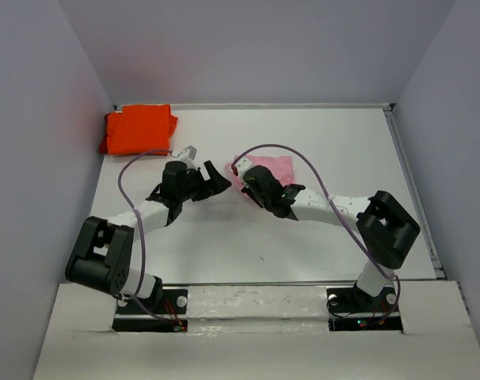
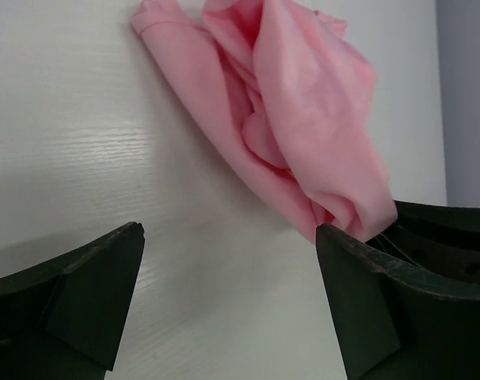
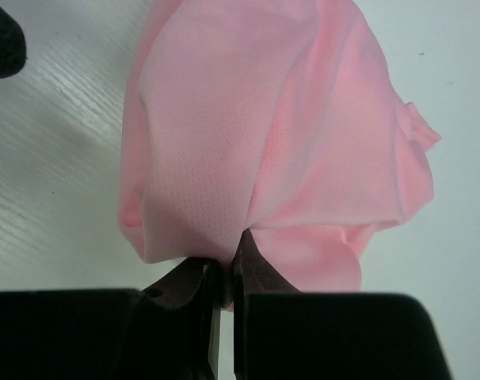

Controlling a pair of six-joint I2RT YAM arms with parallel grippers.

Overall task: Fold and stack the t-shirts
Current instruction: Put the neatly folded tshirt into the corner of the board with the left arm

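Right hand [image 3: 226, 273]: I see it pinched tight on the near edge of the pink t-shirt [image 3: 272, 142].
Left hand [image 2: 228, 231]: spread wide, gripping nothing, low over the table [image 1: 319, 237] just beside the pink cloth.
Pink t-shirt: a crumpled heap mid-table, under and just beyond my right hand.
Orange t-shirt [image 1: 139, 128]: folded, in the far left corner, well apart from both hands.

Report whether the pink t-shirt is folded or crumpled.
Crumpled: the pink t-shirt lies in a loose, wrinkled heap, one edge pinched by the right fingers.
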